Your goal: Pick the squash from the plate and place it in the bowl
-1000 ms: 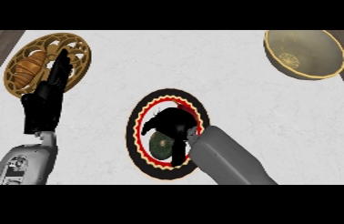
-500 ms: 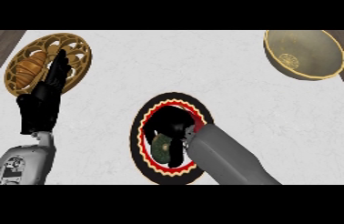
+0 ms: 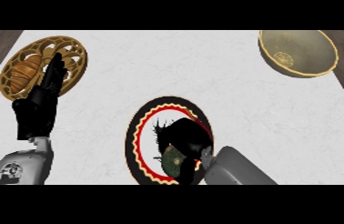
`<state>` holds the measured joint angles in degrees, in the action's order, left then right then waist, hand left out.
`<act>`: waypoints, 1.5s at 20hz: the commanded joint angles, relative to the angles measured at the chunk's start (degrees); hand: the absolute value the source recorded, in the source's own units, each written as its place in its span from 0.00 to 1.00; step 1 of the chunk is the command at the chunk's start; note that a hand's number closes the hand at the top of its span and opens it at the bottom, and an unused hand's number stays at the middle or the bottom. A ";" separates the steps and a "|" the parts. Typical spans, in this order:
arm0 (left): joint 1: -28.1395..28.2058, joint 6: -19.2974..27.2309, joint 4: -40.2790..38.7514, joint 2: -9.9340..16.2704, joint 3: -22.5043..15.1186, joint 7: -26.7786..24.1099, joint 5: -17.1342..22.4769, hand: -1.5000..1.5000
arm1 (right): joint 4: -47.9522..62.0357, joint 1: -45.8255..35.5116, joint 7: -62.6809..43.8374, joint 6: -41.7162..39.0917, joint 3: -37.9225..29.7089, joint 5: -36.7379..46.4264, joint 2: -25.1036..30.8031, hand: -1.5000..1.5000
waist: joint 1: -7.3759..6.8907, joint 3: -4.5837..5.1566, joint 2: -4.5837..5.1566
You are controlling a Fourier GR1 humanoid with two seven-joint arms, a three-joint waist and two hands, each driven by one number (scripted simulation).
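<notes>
The plate (image 3: pixel 149 123) with a black, red and yellow rim lies at the lower middle of the counter. On it sits the dark green squash (image 3: pixel 173 160), only partly showing. My right hand (image 3: pixel 184 137) is down on the plate with its fingers curled round the squash and hides most of it. The olive bowl (image 3: pixel 299 52) with a gold rim stands at the far right corner, well away from that hand. My left hand (image 3: pixel 42 107) rests open at the left, fingers up.
A round wooden openwork trivet (image 3: pixel 64 54) with a croissant (image 3: pixel 25 71) on it lies at the far left, just behind my left hand. White counter top (image 3: pixel 201 68) stretches between the plate and the bowl.
My right forearm has drawn back toward the lower edge and the hand has sunk lower on the plate, closing over the squash. The left hand has barely moved.
</notes>
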<state>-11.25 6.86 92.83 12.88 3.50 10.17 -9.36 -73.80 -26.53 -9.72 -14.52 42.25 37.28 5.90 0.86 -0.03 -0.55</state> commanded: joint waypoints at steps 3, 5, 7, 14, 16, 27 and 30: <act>-1.85 1.78 -1.79 -1.80 -0.85 0.14 -1.71 0.50 | -22.77 12.45 -12.26 0.91 1.18 2.11 3.06 1.00 | 0.93 0.06 0.10; 0.93 0.82 1.35 -0.13 0.43 0.35 -0.87 0.50 | -27.45 13.25 -12.00 2.21 -4.24 -1.95 2.79 1.00 | 0.65 0.04 -0.05; -1.84 -0.54 -0.51 0.55 1.10 2.13 0.35 0.50 | -33.42 14.68 -13.80 4.01 -5.29 -2.43 1.36 1.00 | 1.09 0.03 0.03; -2.05 1.29 -1.59 -1.53 -0.86 1.36 -2.21 0.50 | -51.78 17.85 -22.33 3.71 -16.34 -3.03 5.75 1.00 | 0.45 0.04 0.29; 1.19 0.52 1.62 -1.81 -1.68 0.64 -1.88 0.50 | -52.10 16.80 -24.45 3.60 -20.69 -1.85 6.81 1.00 | -0.42 0.04 0.28; -3.89 -1.25 -1.68 -1.15 0.51 1.76 -0.19 0.50 | -28.97 6.04 -8.72 8.14 -47.92 -14.23 10.11 1.00 | -1.22 -0.03 0.83; 0.42 -3.19 -1.33 0.48 1.92 -2.37 1.01 0.50 | -21.53 0.94 -4.84 6.51 -54.06 -17.55 14.33 1.00 | -1.50 0.00 0.78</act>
<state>-12.50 5.26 91.85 12.21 3.99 9.94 -9.77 -103.31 -21.58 -20.43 -7.24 -2.99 24.62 16.05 -0.45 -0.02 0.17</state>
